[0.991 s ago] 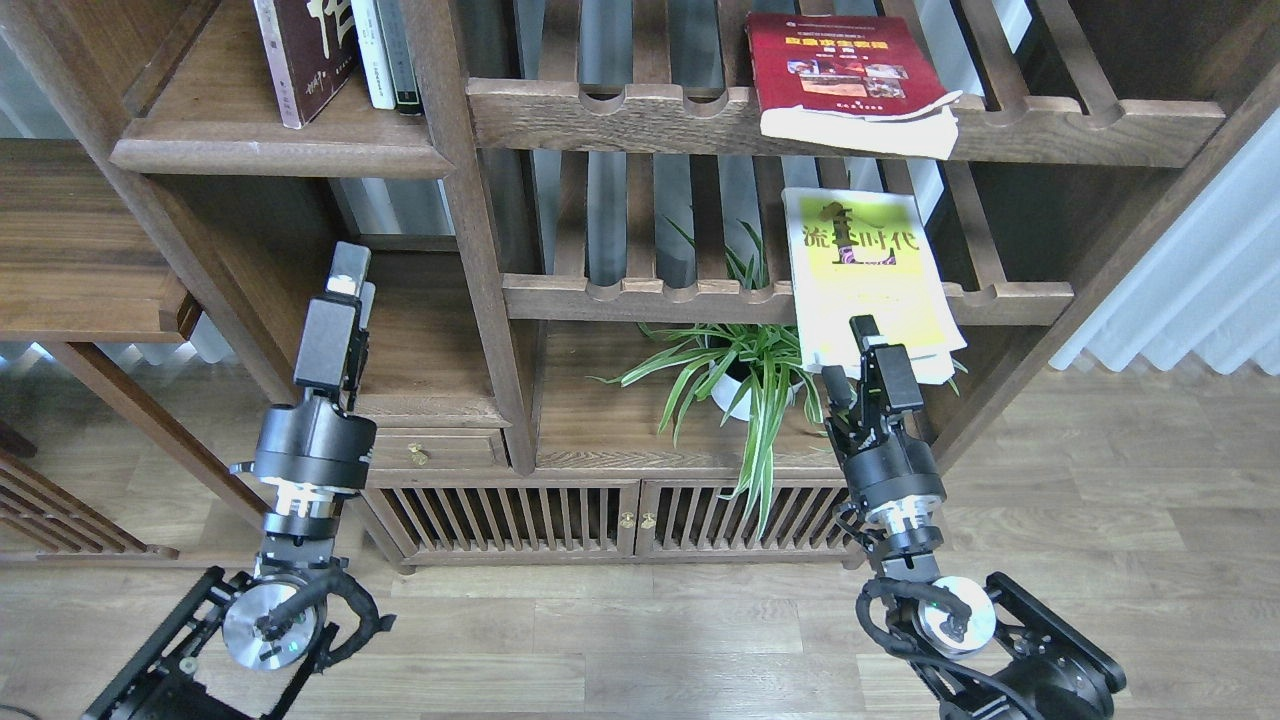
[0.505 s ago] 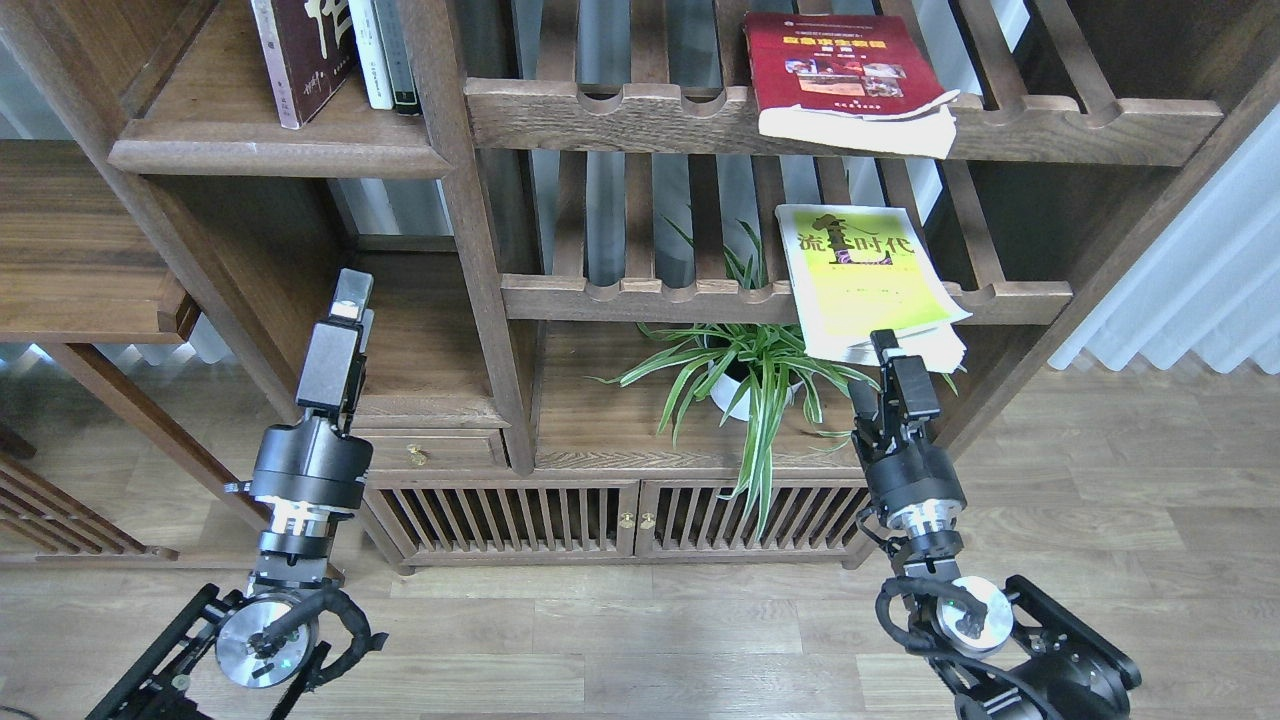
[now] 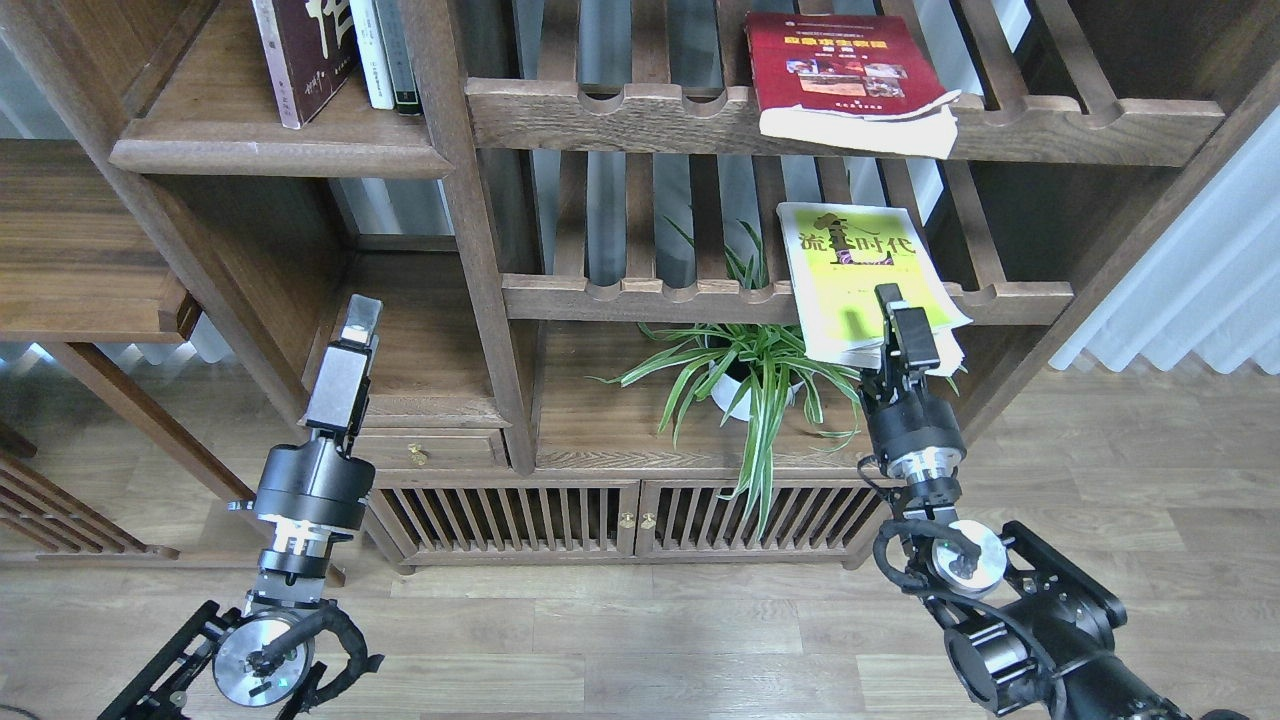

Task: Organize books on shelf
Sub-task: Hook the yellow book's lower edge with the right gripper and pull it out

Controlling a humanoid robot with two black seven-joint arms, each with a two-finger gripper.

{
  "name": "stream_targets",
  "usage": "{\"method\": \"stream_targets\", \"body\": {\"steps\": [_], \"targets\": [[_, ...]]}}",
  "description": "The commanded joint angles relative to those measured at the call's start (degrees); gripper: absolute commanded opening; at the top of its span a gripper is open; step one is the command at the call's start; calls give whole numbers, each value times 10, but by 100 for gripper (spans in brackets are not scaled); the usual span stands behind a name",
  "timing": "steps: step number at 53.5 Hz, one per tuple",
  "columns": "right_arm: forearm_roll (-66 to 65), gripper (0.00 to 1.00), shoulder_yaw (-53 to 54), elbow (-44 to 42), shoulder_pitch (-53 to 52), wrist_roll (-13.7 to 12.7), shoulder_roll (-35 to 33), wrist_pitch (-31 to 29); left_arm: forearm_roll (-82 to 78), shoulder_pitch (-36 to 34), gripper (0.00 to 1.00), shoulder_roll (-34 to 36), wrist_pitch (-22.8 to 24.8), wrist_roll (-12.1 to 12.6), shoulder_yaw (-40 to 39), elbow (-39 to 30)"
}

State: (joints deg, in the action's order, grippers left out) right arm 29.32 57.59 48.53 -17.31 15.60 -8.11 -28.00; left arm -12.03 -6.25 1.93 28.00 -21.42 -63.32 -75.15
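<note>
Nearest, the left gripper (image 3: 350, 335) hangs left of the potted plant (image 3: 752, 372), fingers indistinguishable, so I cannot tell its state. The right gripper (image 3: 893, 312) clamps the yellow-green book (image 3: 855, 262) above the plant. Farther, the red book (image 3: 838, 68) lies higher; the maroon book (image 3: 302, 52) stands on the shelf (image 3: 285, 150), upper left.

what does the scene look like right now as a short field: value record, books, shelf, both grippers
maroon book: upright on the solid shelf, upper left, beside two thin books
red book: flat on the upper slatted rack, front edge overhanging
yellow-green book: flat on the lower slatted rack, overhanging the front
right gripper: over the yellow-green book's front edge; grip unclear
left gripper: raised, holding nothing, open or shut unclear
potted plant: below the racks
</note>
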Motion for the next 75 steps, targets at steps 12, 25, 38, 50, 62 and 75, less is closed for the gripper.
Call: {"method": "stream_targets", "body": {"steps": [12,25,38,50,62,75], "targets": [[3,90,-2,-1,-3,-3,4,38,-1,-3,100,4,0,1,2,0],[3,79,2,-2,-4,-3,16,88,0,-2,100,4,0,1,2,0],[5,45,22,-5,-10,-2,18,84,0,-2,100,5,0,1,1,0],[4,17,54,-12,-10,1,21,82,0,-2,100,6,0,1,1,0],[4,4,65,-34,-10,1,22,44,-2,0,100,7,0,1,2,12],[8,4,64,-20,9,-3,23,0,0,-8,100,7,0,3,5,41]]}}
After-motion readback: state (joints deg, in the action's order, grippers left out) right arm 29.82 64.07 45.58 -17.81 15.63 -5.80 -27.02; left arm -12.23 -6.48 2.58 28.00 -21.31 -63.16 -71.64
